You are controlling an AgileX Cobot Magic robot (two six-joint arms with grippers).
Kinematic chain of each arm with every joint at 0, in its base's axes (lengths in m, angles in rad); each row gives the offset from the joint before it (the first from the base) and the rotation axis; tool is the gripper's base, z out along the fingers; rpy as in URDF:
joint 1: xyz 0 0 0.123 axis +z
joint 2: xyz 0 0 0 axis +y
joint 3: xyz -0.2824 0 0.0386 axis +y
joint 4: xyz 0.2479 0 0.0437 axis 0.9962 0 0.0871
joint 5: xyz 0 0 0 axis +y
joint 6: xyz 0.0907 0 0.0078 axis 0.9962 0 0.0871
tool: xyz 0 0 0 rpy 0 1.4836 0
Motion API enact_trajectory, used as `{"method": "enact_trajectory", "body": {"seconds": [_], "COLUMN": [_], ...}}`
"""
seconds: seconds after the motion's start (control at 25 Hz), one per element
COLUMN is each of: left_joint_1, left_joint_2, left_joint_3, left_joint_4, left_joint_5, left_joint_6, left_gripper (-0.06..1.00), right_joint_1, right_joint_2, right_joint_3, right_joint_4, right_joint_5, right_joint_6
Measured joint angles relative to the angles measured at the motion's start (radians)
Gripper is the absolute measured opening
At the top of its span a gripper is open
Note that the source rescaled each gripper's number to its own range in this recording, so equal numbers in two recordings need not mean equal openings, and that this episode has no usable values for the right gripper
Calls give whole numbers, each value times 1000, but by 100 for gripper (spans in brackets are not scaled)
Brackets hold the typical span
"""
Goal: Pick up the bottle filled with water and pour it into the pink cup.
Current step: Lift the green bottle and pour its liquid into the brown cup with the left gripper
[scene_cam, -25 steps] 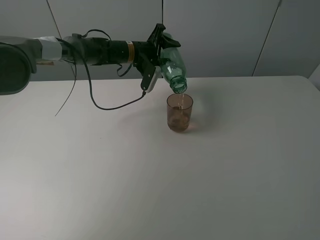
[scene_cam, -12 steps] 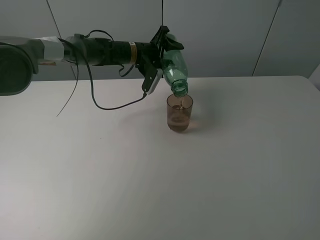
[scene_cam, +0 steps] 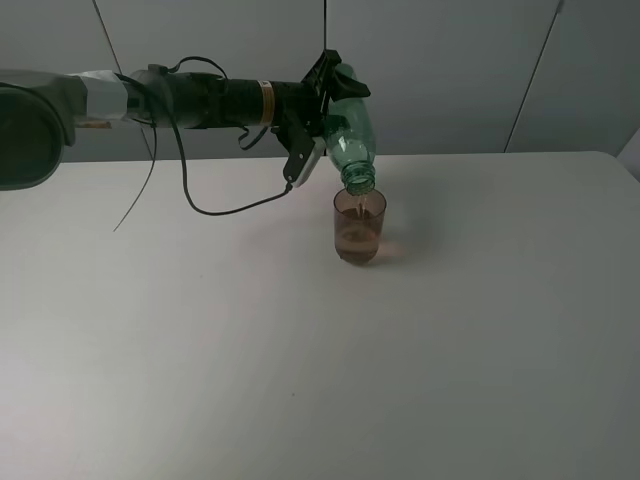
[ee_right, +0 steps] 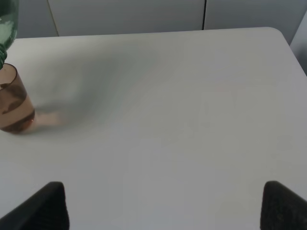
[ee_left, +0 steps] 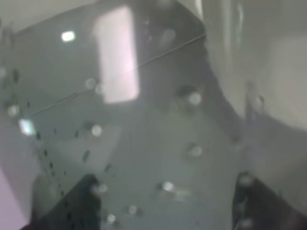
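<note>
My left gripper (scene_cam: 318, 110) is shut on the base end of the green bottle (scene_cam: 350, 135), which hangs tilted steeply with its neck pointing down. The bottle's open mouth sits just above the rim of the pink cup (scene_cam: 360, 230), and a thin stream of water runs into it. The cup stands upright on the white table (scene_cam: 450, 350), partly filled. In the left wrist view the wet bottle (ee_left: 144, 134) fills the picture between the dark fingertips (ee_left: 81, 203). The right wrist view shows the cup (ee_right: 12, 103) and the bottle neck (ee_right: 6, 21) far off; my right gripper (ee_right: 163, 208) is open and holds nothing.
A black cable (scene_cam: 230, 208) droops from the left arm and loops back up to its gripper. A grey panelled wall (scene_cam: 480, 70) rises behind the table's far edge. The table's right corner (ee_right: 280, 36) shows in the right wrist view.
The bottle has swung to a steeper, more neck-down tilt over the cup, and its mouth has stayed above the rim. The cup has not moved.
</note>
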Motion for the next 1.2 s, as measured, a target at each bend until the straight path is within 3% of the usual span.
{"method": "enact_trajectory", "body": {"seconds": [1.2], "left_joint_1": [-3], "left_joint_2": [-25], "left_joint_3": [-1], "left_joint_4": [0], "left_joint_5": [-9], "left_joint_6": [88], "left_gripper": [0], "right_joint_1": [0], "right_joint_2": [0], "right_joint_3": [0], "right_joint_4": [0], "right_joint_5": [0], "right_joint_6": [0]}}
